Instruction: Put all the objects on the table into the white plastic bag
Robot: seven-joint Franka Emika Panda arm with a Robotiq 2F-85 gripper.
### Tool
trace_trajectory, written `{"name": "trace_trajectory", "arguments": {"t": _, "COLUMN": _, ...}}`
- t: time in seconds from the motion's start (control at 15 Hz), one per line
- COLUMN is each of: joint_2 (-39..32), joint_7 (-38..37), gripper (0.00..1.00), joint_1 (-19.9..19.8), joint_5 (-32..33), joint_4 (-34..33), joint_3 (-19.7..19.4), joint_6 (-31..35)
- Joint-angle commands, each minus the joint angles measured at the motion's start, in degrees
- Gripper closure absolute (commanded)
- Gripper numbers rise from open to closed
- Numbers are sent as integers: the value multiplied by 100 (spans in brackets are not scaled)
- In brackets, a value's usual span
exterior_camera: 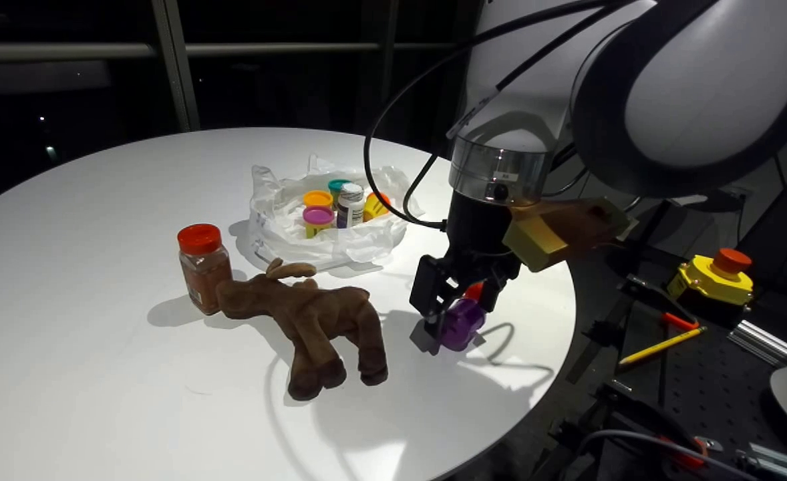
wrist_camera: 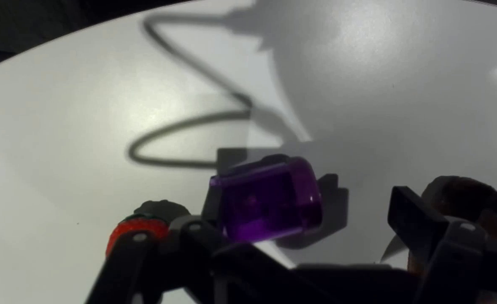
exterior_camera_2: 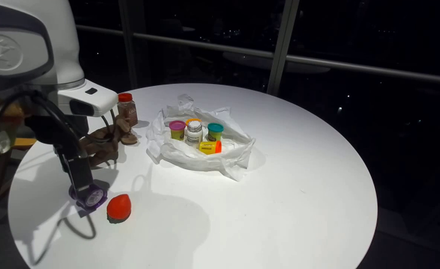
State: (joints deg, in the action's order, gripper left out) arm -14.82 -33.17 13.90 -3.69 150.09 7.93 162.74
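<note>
In the wrist view the gripper (wrist_camera: pixel 309 204) stands spread wide, a purple cup (wrist_camera: pixel 265 202) between its jaws; whether one touches it we cannot tell. The strawberry (exterior_camera_2: pixel 120 206) beside the gripper, partly hidden there, is plain in an exterior view. Only the exterior views show us the white bag (exterior_camera: pixel 310 250) and red-capped jar (exterior_camera: pixel 206 275), well apart from the gripper; the nearer plush moose (exterior_camera: pixel 330 307) is cut off in the wrist view.

Shadows streak the brightly lit table (exterior_camera_2: pixel 298 179) amid darkness.
</note>
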Motion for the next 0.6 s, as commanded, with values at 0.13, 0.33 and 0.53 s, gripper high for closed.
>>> {"name": "trace_trajectory", "arguments": {"t": 0.13, "joint_2": -80, "joint_7": 360, "gripper": 0, "joint_1": 39, "joint_5": -205, "joint_4": -39, "joint_3": -17, "joint_6": 237}}
{"name": "trace_trajectory", "arguments": {"t": 0.33, "joint_2": -72, "joint_7": 158, "gripper": 0, "joint_1": 206, "joint_5": 36, "joint_4": 3, "joint_3": -242, "joint_6": 287}}
{"name": "trace_trajectory", "arguments": {"t": 0.53, "joint_2": 8, "joint_7": -155, "gripper": 0, "joint_1": 541, "joint_5": 453, "joint_4": 86, "joint_3": -638, "joint_6": 372}}
